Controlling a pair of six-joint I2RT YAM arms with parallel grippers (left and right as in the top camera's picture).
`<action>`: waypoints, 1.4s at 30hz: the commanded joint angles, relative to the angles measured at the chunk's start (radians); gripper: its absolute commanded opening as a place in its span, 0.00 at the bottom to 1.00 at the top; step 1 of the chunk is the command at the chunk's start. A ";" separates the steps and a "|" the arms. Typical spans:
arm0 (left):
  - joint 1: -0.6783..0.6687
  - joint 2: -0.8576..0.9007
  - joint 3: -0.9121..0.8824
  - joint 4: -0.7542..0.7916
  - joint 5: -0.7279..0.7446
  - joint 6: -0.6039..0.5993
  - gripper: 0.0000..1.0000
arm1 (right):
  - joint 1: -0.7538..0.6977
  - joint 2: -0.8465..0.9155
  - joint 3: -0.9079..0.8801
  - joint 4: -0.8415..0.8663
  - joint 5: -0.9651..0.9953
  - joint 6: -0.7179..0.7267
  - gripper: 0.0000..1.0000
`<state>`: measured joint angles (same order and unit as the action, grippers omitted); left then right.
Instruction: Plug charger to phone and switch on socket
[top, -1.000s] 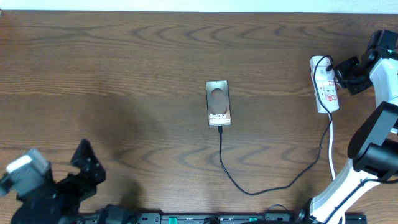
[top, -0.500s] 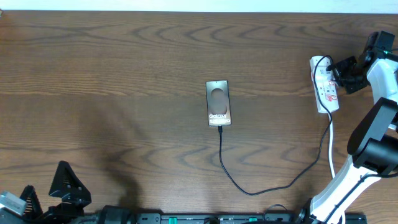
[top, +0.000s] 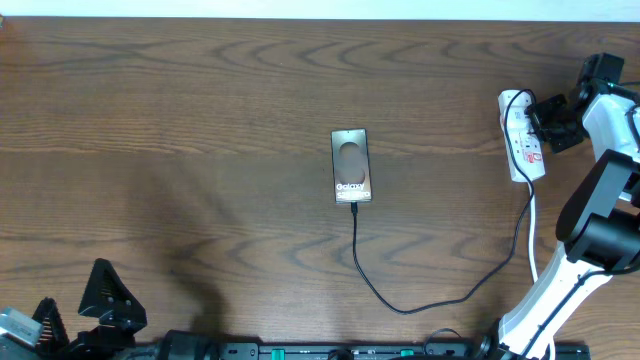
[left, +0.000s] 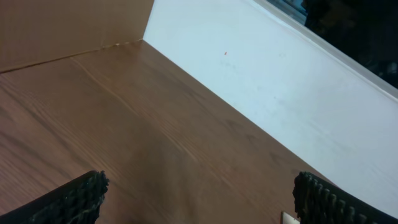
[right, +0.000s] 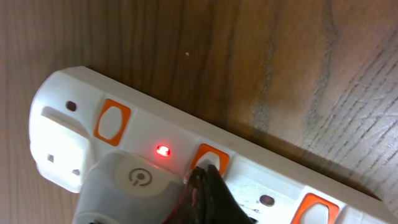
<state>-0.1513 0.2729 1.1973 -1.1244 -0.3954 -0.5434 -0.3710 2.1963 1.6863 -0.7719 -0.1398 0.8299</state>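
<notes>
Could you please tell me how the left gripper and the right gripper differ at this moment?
The left gripper is wide open; the right gripper is shut. The left gripper hangs over bare table at the near left corner, touching nothing; the right gripper has its tip at an orange switch of the socket, beside a lit red light. Both are dark two-finger grippers, and neither holds anything.
</notes>
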 joint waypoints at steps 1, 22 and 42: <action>0.005 -0.008 0.000 -0.002 -0.010 0.000 0.97 | 0.030 0.051 0.003 0.005 -0.055 -0.028 0.01; 0.123 -0.219 0.000 -0.126 -0.010 -0.001 0.97 | 0.036 -0.609 0.003 -0.125 0.521 -0.179 0.01; 0.167 -0.270 0.010 -0.431 -0.010 -0.012 0.97 | 0.036 -1.318 0.003 -0.002 0.003 -0.400 0.22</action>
<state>0.0124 0.0044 1.2087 -1.5524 -0.3954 -0.5503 -0.3325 0.8810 1.6932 -0.7441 -0.1158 0.5301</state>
